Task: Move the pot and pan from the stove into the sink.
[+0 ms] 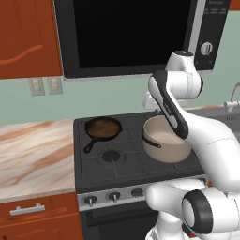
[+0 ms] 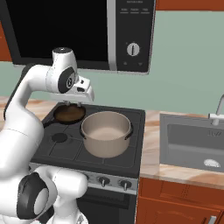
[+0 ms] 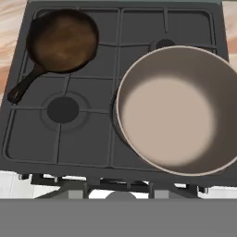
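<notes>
**End effector poised above the stove, nothing lifted yet**

The end effector [image 2: 73,103] hangs left of centre in the right base view, over the back of the stove [image 2: 57,151]; its spread cannot be told, and it holds nothing. Just below sit the pan [image 3: 62,40], upper left in the hand view, and the pot [image 3: 178,109], at right. The sink [image 2: 175,151] lies lower right, empty. Judged step: approach. Next comes descending onto a rim or handle.

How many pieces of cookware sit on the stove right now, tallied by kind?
Cream pot: 1
Dark skillet: 1
Total: 2, both on the stove
</notes>
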You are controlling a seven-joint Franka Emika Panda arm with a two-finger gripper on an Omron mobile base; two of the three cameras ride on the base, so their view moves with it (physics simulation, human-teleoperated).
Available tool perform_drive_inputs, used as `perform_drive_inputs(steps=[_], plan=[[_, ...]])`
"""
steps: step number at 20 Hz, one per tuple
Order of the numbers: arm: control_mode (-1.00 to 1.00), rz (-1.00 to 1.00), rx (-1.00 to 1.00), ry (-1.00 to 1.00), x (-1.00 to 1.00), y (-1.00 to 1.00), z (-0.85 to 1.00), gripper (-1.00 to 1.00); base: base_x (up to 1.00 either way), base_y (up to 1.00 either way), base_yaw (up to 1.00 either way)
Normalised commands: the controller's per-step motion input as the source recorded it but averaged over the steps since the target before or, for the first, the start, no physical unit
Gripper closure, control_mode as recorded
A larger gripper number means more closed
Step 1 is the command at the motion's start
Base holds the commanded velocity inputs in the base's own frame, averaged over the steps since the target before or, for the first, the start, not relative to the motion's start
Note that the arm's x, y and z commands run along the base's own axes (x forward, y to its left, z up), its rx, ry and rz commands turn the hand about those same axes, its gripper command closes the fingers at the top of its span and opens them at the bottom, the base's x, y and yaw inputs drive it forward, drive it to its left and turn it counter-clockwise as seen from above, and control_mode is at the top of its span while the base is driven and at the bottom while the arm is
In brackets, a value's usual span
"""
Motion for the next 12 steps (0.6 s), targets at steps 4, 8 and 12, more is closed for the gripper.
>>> perform_drive_inputs(steps=[4, 8, 12], plan=[[-1.00, 0.02, 0.00, 0.00, -0.02, -0.07, -0.09, -1.00, 0.00, 0.00, 0.00], [-1.00, 0.11, 0.00, 0.00, -0.02, -0.36, -0.26, -1.00, 0.00, 0.00, 0.00], [-1.00, 0.15, -0.08, 0.06, 0.00, -0.19, -0.27, -1.00, 0.00, 0.00, 0.00]])
